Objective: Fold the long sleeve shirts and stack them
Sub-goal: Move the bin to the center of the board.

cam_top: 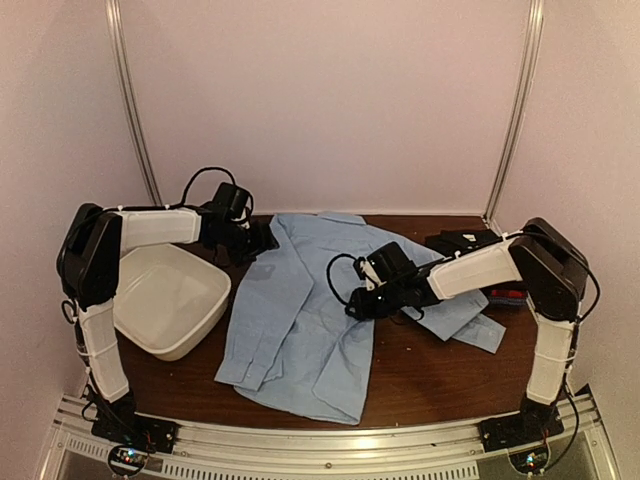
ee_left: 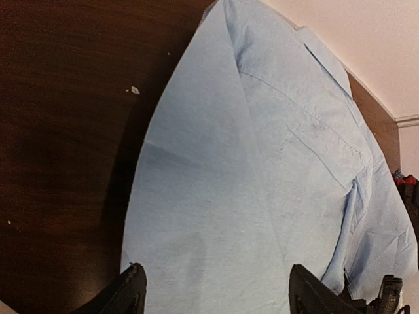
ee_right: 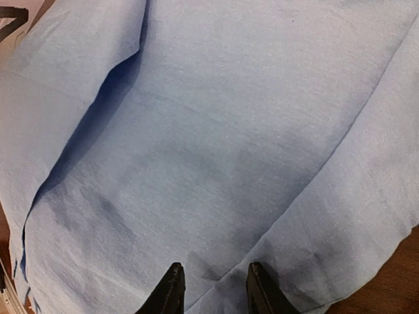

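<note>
The worktop (cam_top: 420,380) carries the light blue shirt (cam_top: 300,320), which is spread in its middle from the far edge almost to the near edge. A white tub (cam_top: 205,305) sits at the left edge, and the folded shirts (cam_top: 465,241), black and red, lie at the right edge. The left tool (cam_top: 258,240) hovers open over the shirt's far left part. The right tool (cam_top: 362,302) stands half closed around a wrinkle at mid-shirt; whether it really pinches the cloth cannot be told. For a clean fold, both tools should probably grip the cloth firmly and lift together. No readable writing shows.
</note>
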`<state>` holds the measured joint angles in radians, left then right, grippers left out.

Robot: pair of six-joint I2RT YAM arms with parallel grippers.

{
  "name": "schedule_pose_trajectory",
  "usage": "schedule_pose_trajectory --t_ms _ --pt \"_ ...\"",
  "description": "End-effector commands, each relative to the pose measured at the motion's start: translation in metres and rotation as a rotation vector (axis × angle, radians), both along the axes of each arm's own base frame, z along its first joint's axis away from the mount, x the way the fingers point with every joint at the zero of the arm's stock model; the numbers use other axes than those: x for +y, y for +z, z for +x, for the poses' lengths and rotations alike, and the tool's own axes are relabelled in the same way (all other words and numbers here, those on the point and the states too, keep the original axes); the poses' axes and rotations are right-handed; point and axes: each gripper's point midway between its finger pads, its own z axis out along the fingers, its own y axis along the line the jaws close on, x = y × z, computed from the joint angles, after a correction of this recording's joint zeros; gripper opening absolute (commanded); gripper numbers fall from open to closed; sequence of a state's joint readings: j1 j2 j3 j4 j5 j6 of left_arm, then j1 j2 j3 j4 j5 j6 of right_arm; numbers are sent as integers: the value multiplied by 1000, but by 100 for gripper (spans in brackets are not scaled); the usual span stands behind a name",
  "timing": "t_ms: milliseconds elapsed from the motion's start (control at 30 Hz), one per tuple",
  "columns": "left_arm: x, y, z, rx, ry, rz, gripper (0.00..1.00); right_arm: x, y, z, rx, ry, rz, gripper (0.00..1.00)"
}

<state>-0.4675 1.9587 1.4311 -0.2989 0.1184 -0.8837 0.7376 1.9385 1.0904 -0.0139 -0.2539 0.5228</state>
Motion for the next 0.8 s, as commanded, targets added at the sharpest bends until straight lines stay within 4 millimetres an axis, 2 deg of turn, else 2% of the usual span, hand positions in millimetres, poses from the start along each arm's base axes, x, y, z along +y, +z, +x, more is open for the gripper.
schedule_pose_trajectory --t_ms 0,167,267,400,533,767 --pt "7 -11 6 5 57 0 76 -55 -18 3 40 -91 -128 35" --pt "16 -26 -2 50 99 24 77 -71 -10 8 22 -109 -138 35" --pt "22 -35 -13 81 124 44 77 -72 -4 10 7 -108 -138 35" --pt "37 -36 -33 94 168 72 76 -70 0 10 -1 -102 -127 35" --pt "53 -35 -61 108 208 116 76 -67 3 10 -6 -90 -116 35" --pt "90 -41 -124 158 269 161 76 -64 5 10 -14 -72 -105 35"
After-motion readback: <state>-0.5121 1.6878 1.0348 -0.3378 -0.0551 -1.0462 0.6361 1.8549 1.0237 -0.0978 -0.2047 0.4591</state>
